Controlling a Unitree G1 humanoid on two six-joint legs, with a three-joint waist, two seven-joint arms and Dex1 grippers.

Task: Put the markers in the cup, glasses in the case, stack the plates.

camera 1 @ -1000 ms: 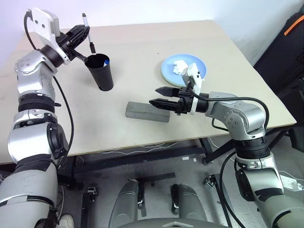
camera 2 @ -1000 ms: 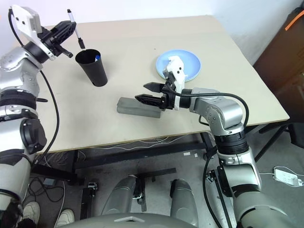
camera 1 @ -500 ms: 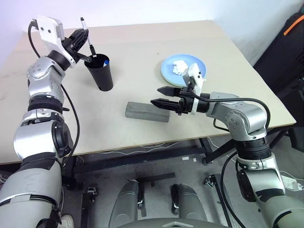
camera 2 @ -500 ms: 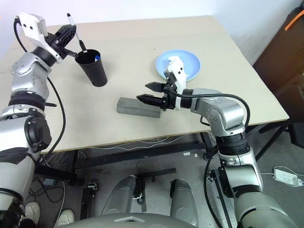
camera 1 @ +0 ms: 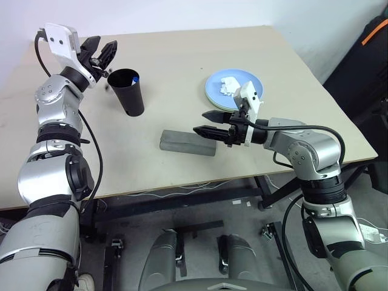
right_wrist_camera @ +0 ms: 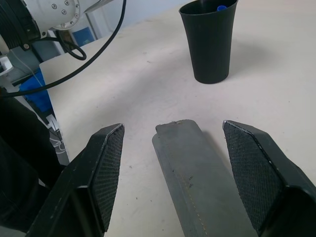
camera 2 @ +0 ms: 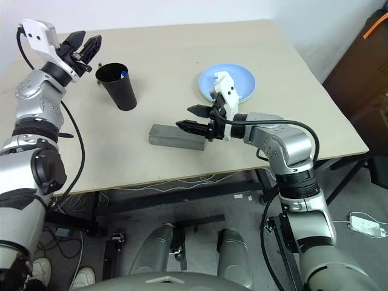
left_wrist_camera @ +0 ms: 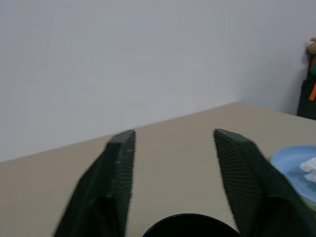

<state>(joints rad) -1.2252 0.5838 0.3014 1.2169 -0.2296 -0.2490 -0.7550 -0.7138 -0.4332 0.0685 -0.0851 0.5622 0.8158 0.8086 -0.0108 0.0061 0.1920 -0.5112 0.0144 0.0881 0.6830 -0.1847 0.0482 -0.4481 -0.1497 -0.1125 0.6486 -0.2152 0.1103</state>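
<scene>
Case (camera 1: 188,143): long axis runs straight out from right gripper (camera 1: 208,122), jaws wide, empty, just above its near end. Left gripper (camera 1: 100,52): open, empty, over cup (camera 1: 128,92); blue marker (camera 1: 134,77) inside, 2nd just left of cup.

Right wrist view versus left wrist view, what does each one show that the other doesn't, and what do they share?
Right wrist view: the grey case lying between the open right hand fingers, a blue marker cap in the cup, and cables at the table edge.
Left wrist view: the open left hand, the blue plate with white tissue, and a pale wall.
Both: the black cup and the beige table.
</scene>
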